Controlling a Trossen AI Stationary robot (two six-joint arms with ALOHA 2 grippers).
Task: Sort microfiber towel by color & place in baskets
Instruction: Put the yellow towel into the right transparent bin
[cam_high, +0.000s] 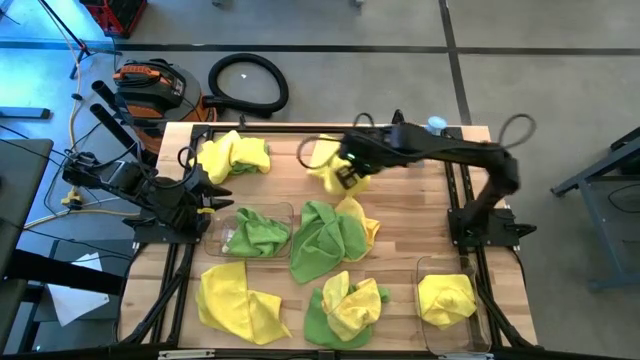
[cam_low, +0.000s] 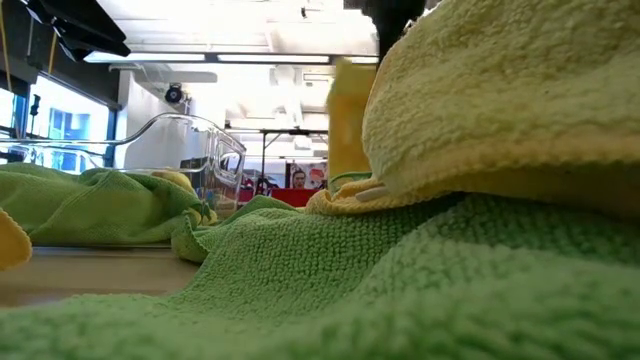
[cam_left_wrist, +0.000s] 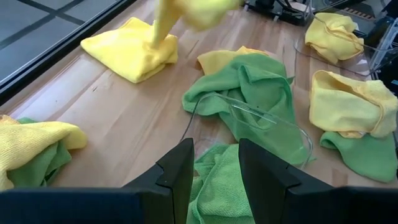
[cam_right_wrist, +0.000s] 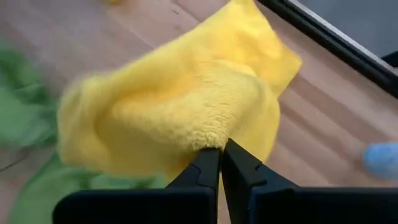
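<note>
My right gripper (cam_high: 350, 172) hangs over the far middle of the table, shut on a yellow microfiber towel (cam_right_wrist: 174, 106). That towel also shows in the high view (cam_high: 330, 182). My left gripper (cam_left_wrist: 216, 171) waits open at the table's left side, above a clear basket (cam_high: 232, 215) that holds a green towel (cam_high: 258, 232). A second clear basket (cam_high: 425, 275) at the near right holds a yellow towel (cam_high: 447, 298). More yellow and green towels lie spread over the table. My right gripper pinches a bunched fold of the yellow towel (cam_right_wrist: 210, 142) between its two fingertips, coming from above and slanting down. The cloth hangs slack below the fingers and spreads away from them. It looks lifted off the wooden table.
A yellow pile (cam_high: 235, 155) lies at the far left, and a green and yellow heap (cam_high: 325, 238) lies in the middle. A yellow towel (cam_high: 238, 300) and a mixed bundle (cam_high: 345, 308) lie near the front edge. A bottle's blue cap (cam_high: 436, 125) shows at the far right.
</note>
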